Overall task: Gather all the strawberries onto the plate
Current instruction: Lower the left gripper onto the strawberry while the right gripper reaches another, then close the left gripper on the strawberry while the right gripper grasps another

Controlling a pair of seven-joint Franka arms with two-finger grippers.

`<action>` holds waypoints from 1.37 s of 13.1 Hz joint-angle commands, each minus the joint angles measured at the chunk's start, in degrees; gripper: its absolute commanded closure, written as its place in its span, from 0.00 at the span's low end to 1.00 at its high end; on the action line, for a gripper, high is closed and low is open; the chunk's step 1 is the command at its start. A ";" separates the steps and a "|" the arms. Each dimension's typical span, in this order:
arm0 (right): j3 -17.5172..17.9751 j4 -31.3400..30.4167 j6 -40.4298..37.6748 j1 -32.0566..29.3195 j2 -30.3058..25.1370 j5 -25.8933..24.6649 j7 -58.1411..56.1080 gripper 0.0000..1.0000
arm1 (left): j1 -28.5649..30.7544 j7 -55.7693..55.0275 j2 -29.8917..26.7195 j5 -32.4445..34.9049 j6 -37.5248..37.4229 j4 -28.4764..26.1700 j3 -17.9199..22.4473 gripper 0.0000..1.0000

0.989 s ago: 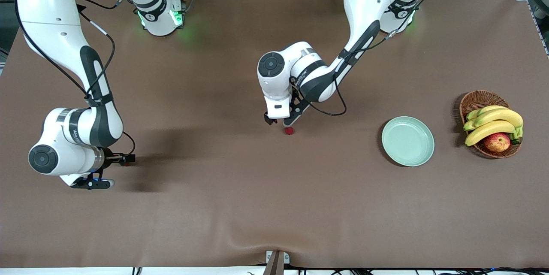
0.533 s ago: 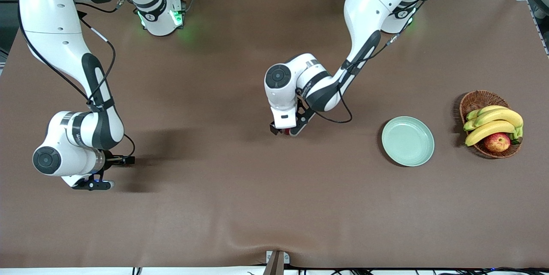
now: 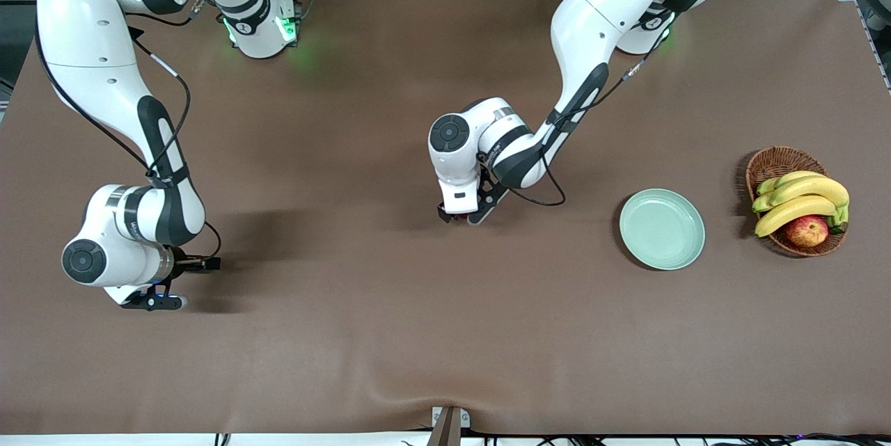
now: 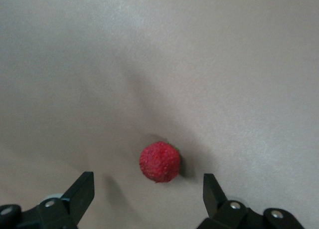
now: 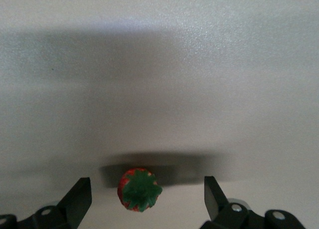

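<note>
Both end effectors (image 4: 148,194) (image 5: 147,196) low, spread, each astride a strawberry (image 4: 159,162) (image 5: 139,189).

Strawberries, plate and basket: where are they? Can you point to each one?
strawberry (image 4: 159,161): left wrist view, middle of the red berry.
second strawberry (image 5: 140,189): right wrist view, its green leafy cap.
plate (image 3: 662,229): front view, its bare centre.
basket (image 3: 774,162): front view, its wicker rim.

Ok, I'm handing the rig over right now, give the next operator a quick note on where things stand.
Left pincer: open, down at the table mid-way along it, fingers either side of a strawberry, not gripped.
Right pincer: open, low at the right arm's end, straddling another strawberry, not gripped.
Plate: nothing in it, beside the fruit basket at the left arm's end.
Done: nothing delivered.
Left: grip both berries, carry to plate. No third berry shows.
</note>
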 commanded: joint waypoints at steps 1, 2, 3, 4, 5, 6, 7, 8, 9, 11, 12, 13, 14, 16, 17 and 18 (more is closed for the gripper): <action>1.35 -0.62 0.30 -1.20 -0.17 0.59 -1.07 0.00 | -0.68 -0.50 1.68 1.47 0.75 2.88 0.69 0.14; 1.35 -0.97 0.04 -1.11 -0.17 0.68 -1.07 0.02 | -0.59 -0.41 2.11 1.47 0.75 3.15 0.69 0.16; 1.35 -1.32 -0.05 -1.11 -0.17 1.03 -1.33 0.06 | -0.67 -0.41 2.21 1.47 0.75 3.15 1.04 0.20; 1.35 -1.41 -0.23 -1.11 -0.17 1.03 -1.33 0.09 | -0.85 -0.06 2.21 1.47 0.75 3.15 1.82 0.24; 1.35 -1.41 -0.31 -1.11 -0.26 1.21 -1.42 0.10 | -0.85 0.11 2.21 1.47 0.75 3.15 1.83 0.26; 1.35 -1.41 -0.40 -1.11 -0.34 1.30 -1.68 0.11 | -0.85 0.11 2.21 1.47 0.75 3.07 1.83 0.28; 1.35 -1.41 -0.40 -1.11 -0.34 1.30 -2.38 0.15 | -0.76 0.11 2.21 1.56 0.75 3.15 1.83 0.32; 1.35 -1.41 -0.40 -1.20 -0.34 1.38 -2.73 0.21 | -0.85 0.11 2.21 1.56 0.75 3.07 1.83 0.37; 1.35 -1.41 -0.40 -1.11 -0.43 1.38 -2.82 0.26 | -0.85 0.03 2.21 1.56 0.75 3.06 1.83 0.42; 1.35 -1.41 -0.49 -1.20 -0.52 1.38 -2.83 0.40 | -0.85 0.11 2.29 1.56 0.75 3.06 1.83 0.54; 1.35 -1.41 -0.49 -1.11 -0.61 1.38 -2.83 0.47 | -0.85 0.03 2.29 1.56 0.75 2.98 1.83 0.61; 1.52 -1.41 -0.49 -1.11 -0.70 1.38 -2.83 0.55 | -0.94 0.11 2.29 1.82 0.75 2.98 1.83 0.80; 1.78 -1.33 -0.66 -1.11 -0.78 1.38 -2.83 0.62 | -1.29 0.20 2.21 2.87 0.75 2.89 1.83 1.00; 2.31 -1.15 -1.63 -1.11 -1.57 1.38 -2.83 0.72 | -1.38 0.47 1.60 5.59 0.75 2.89 1.83 1.00; 2.40 -1.15 -1.72 -0.94 -2.01 1.38 -2.83 0.73 | -1.38 0.38 0.72 5.60 0.32 2.89 1.83 1.00; 3.10 -0.98 -1.81 -0.93 -2.54 1.38 -2.91 0.73 | -1.12 0.38 -0.33 5.60 -0.47 2.71 1.83 1.00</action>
